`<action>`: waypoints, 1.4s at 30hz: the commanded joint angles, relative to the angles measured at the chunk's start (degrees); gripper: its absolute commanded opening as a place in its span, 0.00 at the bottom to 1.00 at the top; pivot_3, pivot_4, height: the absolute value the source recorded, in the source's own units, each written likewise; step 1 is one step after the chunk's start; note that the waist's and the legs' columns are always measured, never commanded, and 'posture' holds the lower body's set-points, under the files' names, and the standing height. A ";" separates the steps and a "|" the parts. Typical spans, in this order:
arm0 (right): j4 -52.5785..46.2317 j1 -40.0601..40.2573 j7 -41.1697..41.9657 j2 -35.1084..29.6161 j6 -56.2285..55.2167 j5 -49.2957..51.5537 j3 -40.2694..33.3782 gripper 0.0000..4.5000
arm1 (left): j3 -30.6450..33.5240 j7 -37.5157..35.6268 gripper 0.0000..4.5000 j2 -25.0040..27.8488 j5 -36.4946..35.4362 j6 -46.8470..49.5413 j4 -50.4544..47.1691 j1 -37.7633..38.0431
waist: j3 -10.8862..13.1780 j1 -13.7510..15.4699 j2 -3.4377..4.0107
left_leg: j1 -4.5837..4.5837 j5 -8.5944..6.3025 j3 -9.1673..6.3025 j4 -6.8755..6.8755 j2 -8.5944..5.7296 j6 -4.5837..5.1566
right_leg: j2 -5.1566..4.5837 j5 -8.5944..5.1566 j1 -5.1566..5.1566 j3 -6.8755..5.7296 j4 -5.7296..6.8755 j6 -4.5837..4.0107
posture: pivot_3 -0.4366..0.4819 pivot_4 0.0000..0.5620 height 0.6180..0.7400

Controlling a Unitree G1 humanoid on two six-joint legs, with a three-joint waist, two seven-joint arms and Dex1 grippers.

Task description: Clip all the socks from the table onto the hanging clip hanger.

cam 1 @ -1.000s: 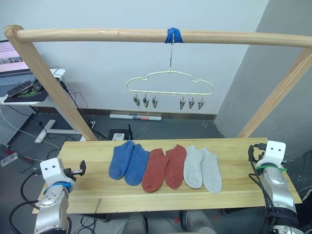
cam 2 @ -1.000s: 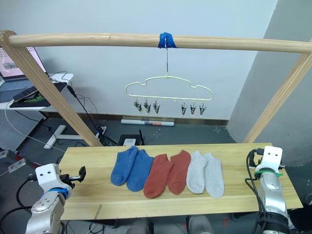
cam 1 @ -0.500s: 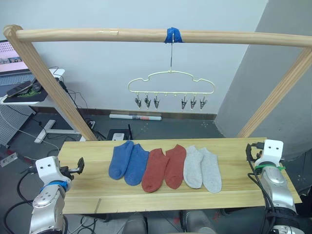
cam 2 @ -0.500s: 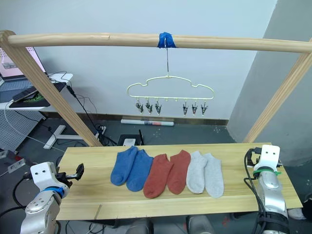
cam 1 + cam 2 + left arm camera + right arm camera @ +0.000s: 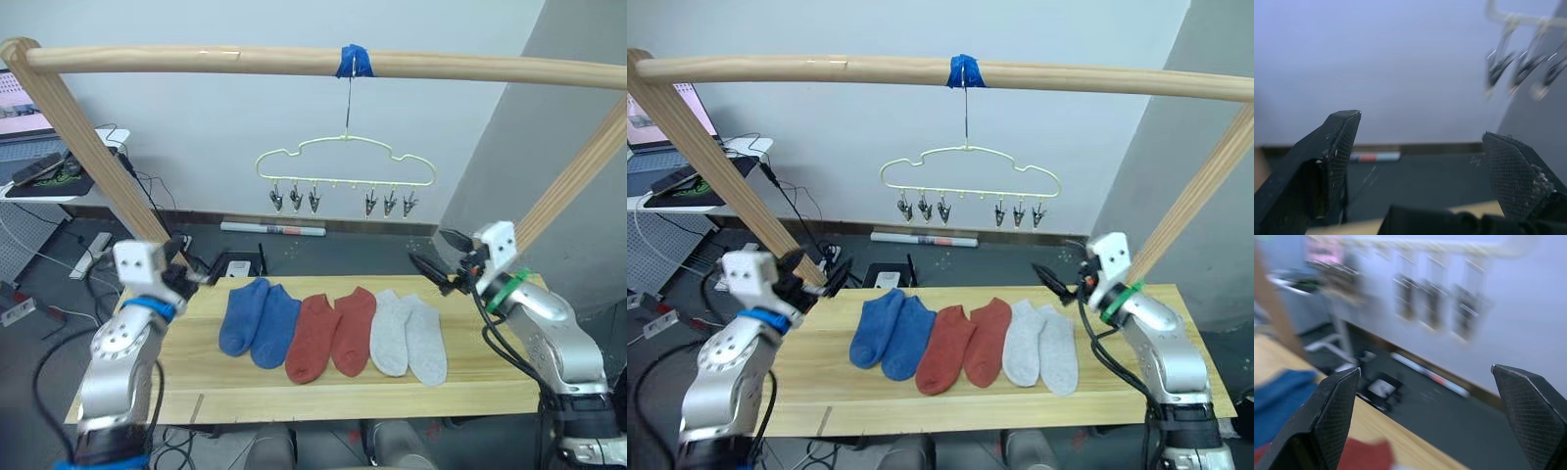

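Robotics lab or test room: bare white wall (image 5: 196,137), grey floor with loose black cables (image 5: 157,191), side desk carrying an open laptop (image 5: 24,113).

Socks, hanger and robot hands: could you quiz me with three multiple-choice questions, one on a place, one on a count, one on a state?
1. Where do the rust-red socks lie on the table?
A. between the blue socks and the grey socks
B. at the far left end
C. on the hanger

2. How many socks hang from the clip hanger?
A. six
B. two
C. none

3. How are the fingers of the right gripper?
A. shut on a sock
B. open, holding nothing
C. shut on a clip

Answers:
1 A: blue socks on one side, grey socks on the other.
2 C: all six lie on the table.
3 B: right wrist view shows a wide gap.
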 commanded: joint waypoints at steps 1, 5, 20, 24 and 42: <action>-4.03 -4.14 1.85 1.63 0.87 1.38 3.74 1.00 | -3.16 -0.08 0.99 -1.47 1.63 -1.50 2.49 -4.95 | 0.00 -0.15 0.00 | 0.00 0.00 0.00 -0.01 0.00 0.00 | 0.00 0.00 0.01 0.00 -0.02 0.00 | 0.38 0.25 1.00; -4.48 -6.40 1.44 3.88 2.03 1.68 6.17 1.00 | -4.09 -0.68 0.86 -2.72 1.87 -3.02 5.42 -7.73 | 0.02 -0.89 0.03 | -0.02 -0.06 -0.01 -0.06 0.00 0.02 | 0.01 0.00 -0.01 0.01 -0.02 0.40 | 0.36 0.25 1.00; -3.07 -10.47 2.71 6.53 0.80 -1.12 9.71 1.00 | -5.26 0.88 0.65 -6.80 3.25 -5.75 11.47 -12.63 | 0.07 -1.61 0.06 | -0.56 -0.07 -0.21 0.03 -0.02 0.04 | 0.00 0.00 -0.38 -0.18 0.07 0.43 | 0.35 0.24 1.00; -2.84 -11.16 2.58 6.97 0.27 -1.50 9.80 1.00 | -5.23 1.64 0.65 -7.83 3.58 -7.55 13.61 -13.69 | 0.07 -1.64 0.06 | -0.56 -0.07 -0.23 0.05 -0.02 0.04 | 0.00 0.01 -0.38 -0.19 0.10 0.45 | 0.34 0.23 1.00; -4.45 -12.38 1.67 6.58 1.80 -1.11 9.10 1.00 | -5.21 4.46 0.65 -9.70 5.17 -13.22 22.64 -18.46 | 0.07 -1.81 0.06 | -0.57 -0.07 -0.25 0.10 -0.04 0.04 | 0.00 0.03 -0.37 -0.21 0.12 0.47 | 0.32 0.24 1.00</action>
